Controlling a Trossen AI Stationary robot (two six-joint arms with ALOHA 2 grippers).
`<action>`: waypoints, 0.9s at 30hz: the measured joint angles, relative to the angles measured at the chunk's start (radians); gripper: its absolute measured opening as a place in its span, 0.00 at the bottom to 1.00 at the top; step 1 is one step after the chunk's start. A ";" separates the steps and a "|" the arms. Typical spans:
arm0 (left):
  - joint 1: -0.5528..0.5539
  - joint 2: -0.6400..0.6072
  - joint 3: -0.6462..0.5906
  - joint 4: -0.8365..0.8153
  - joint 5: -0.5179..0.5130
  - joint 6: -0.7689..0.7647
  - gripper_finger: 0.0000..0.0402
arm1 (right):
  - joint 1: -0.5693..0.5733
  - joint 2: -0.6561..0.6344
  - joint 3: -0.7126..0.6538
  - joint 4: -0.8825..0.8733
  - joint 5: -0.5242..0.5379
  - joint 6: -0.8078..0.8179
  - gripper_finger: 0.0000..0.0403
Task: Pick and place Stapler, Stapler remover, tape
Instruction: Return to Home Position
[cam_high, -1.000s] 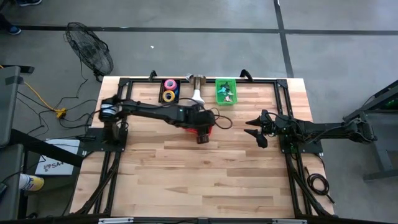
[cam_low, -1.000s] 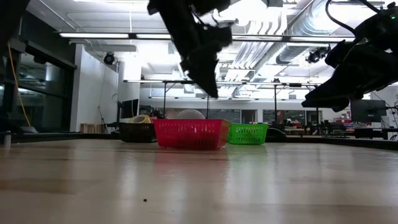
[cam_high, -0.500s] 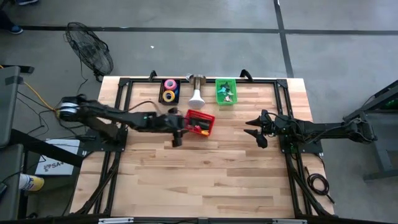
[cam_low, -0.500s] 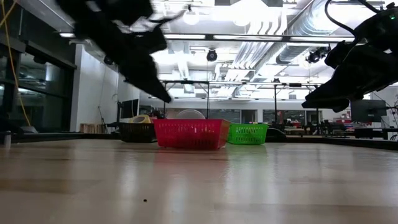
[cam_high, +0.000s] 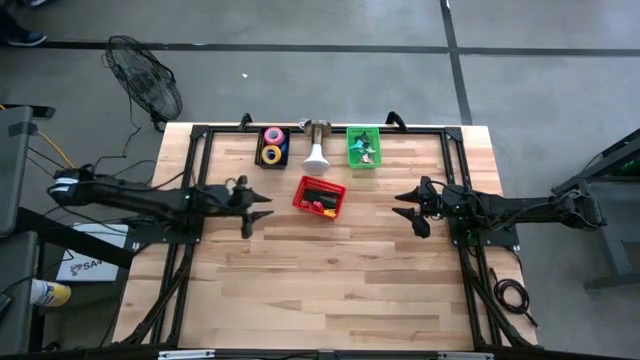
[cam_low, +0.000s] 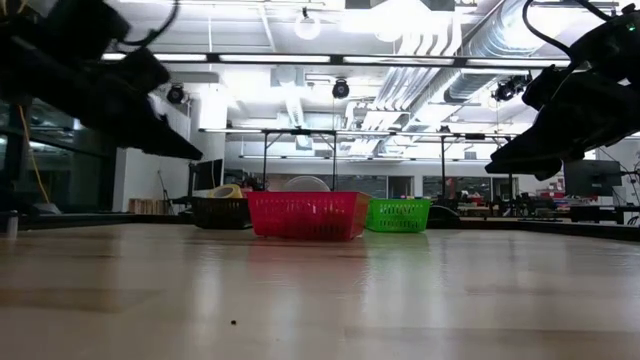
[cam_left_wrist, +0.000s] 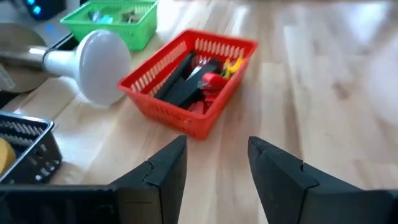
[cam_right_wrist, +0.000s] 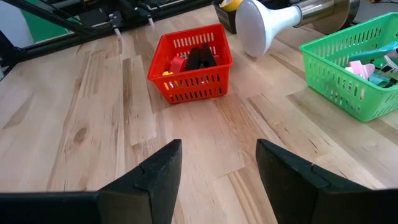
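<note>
High view: left gripper (cam_high: 252, 209), jaws spread and empty, hangs near the red plastic mesh basket (cam_high: 322, 181) (right gripper (cam_high: 412, 210), also spread, waits opposite), so a low swing could clip it.

Floor (cam_high: 540, 90): grey concrete, dark seams crossing | Fan (cam_high: 146, 84): black wire floor fan, 10 o'clock off the wooden table (cam_high: 330, 290) | Cable (cam_high: 52, 148): yellow, on the floor at 9 o'clock | Overhead: long strip lights (cam_low: 400, 60), bare silver ducts (cam_low: 470, 50) | Far side: white wall (cam_low: 145, 185), desks beyond, brightly lit
</note>
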 joint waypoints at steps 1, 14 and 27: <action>0.000 -0.037 -0.021 0.007 0.015 0.000 0.41 | 0.000 0.000 0.000 0.000 0.000 0.000 0.49; 0.000 -0.483 -0.168 -0.076 0.204 -0.052 0.41 | 0.000 0.000 0.000 0.000 0.000 0.000 0.49; 0.000 -0.748 -0.169 -0.268 0.237 -0.026 0.41 | 0.000 0.000 0.000 0.000 0.000 0.000 0.49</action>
